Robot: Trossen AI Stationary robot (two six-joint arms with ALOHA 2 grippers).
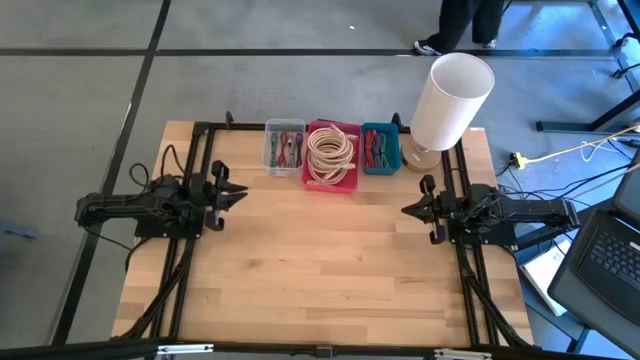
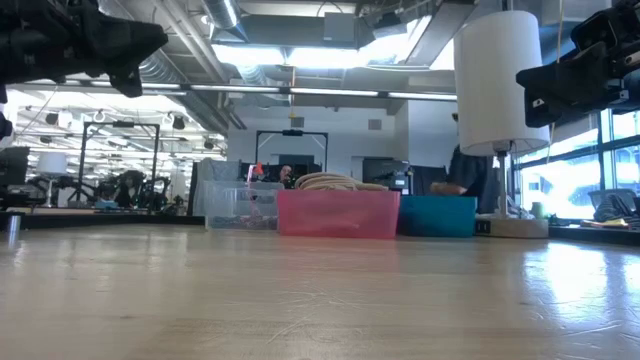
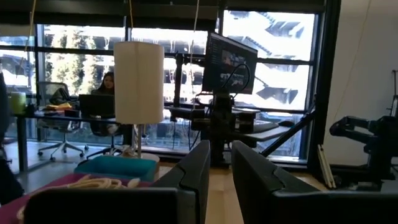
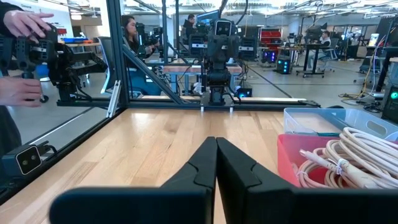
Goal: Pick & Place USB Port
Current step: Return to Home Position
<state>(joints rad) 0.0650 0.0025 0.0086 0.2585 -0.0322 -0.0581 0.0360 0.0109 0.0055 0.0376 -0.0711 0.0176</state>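
Three bins stand in a row at the table's far edge: a clear bin (image 1: pixel 284 147) with coloured cables, a pink bin (image 1: pixel 331 156) holding a coiled beige cable (image 4: pixel 348 155), and a teal bin (image 1: pixel 380 148) with coloured cables. I cannot single out a USB port among them. My left gripper (image 1: pixel 240 193) (image 3: pixel 221 163) hovers above the table's left side, pointing right, its fingers a narrow gap apart. My right gripper (image 1: pixel 407 209) (image 4: pixel 216 144) hovers at the right side, pointing left, shut. Both hold nothing.
A lamp with a white shade (image 1: pixel 451 98) stands at the far right corner beside the teal bin. Bare wood (image 1: pixel 320 260) stretches between the arms and toward the near edge. A person's hands (image 4: pixel 18 25) hold a device beyond the table.
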